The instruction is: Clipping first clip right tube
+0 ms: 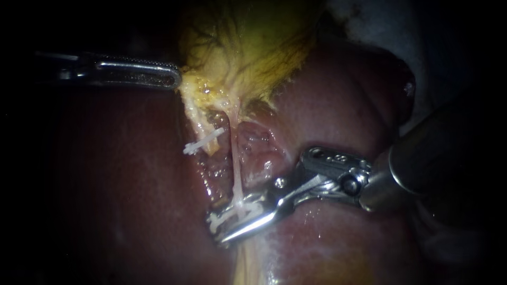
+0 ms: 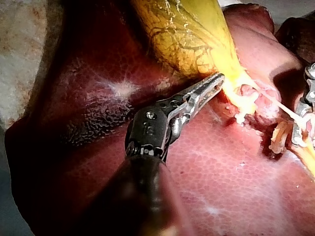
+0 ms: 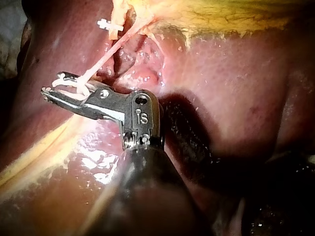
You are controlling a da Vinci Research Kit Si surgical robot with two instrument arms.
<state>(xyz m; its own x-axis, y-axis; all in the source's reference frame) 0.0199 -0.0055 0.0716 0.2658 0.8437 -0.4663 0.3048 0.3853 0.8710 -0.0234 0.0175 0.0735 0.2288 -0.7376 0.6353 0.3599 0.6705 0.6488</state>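
Note:
The right tube (image 1: 235, 163) is a thin pale strand that runs down from the yellow gallbladder (image 1: 253, 42). My right instrument (image 1: 217, 229) comes in from the right. Its jaws hold a white clip (image 1: 232, 214) that straddles this tube low down, with a jaw on each side; the right wrist view shows the tube (image 3: 106, 59) running in between the jaws (image 3: 51, 83). To the left, another white clip (image 1: 203, 141) sits across the yellowish left tube. My left instrument (image 1: 177, 79) has its jaws together on the edge of the gallbladder's neck (image 2: 231, 83).
Dark red liver (image 1: 116, 174) lies on both sides of the tubes, raw and pink between them (image 1: 259, 153). The right instrument's thick shaft (image 1: 438, 158) fills the right side. White cloth (image 1: 369, 21) shows at the upper right.

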